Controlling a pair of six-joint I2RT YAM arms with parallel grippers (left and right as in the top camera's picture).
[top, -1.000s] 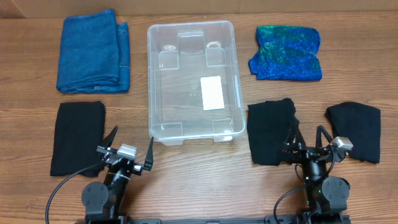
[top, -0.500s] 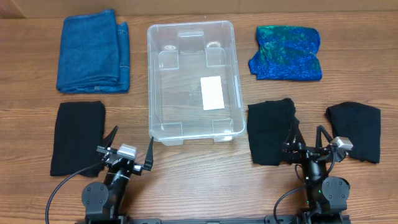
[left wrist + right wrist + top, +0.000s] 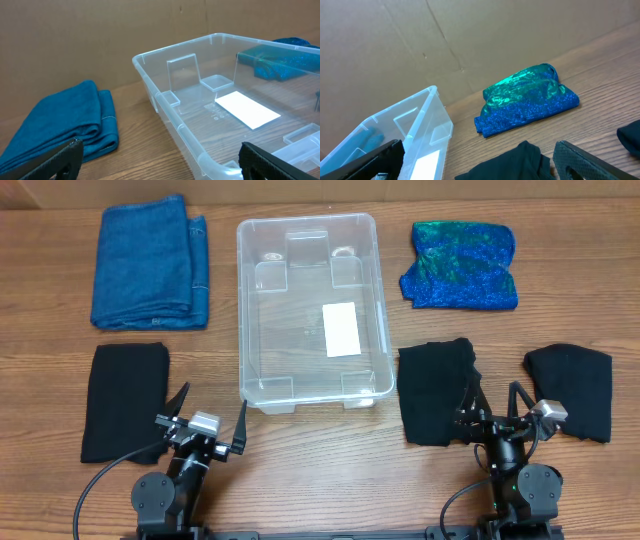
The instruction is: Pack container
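The clear plastic container [image 3: 310,310] stands empty in the middle of the table, a white label on its base; it also shows in the left wrist view [image 3: 235,105] and the right wrist view [image 3: 405,135]. A folded blue towel [image 3: 148,262] lies to its left, a shiny blue-green cloth [image 3: 460,265] to its right. Three folded black cloths lie nearer the front: one at left [image 3: 125,400], one right of the container [image 3: 435,392], one at far right [image 3: 572,390]. My left gripper [image 3: 206,420] is open and empty near the front edge. My right gripper [image 3: 497,408] is open and empty between the two right black cloths.
A brown cardboard wall [image 3: 100,35] stands behind the table. The wooden tabletop [image 3: 330,460] runs between the two arm bases at the front edge.
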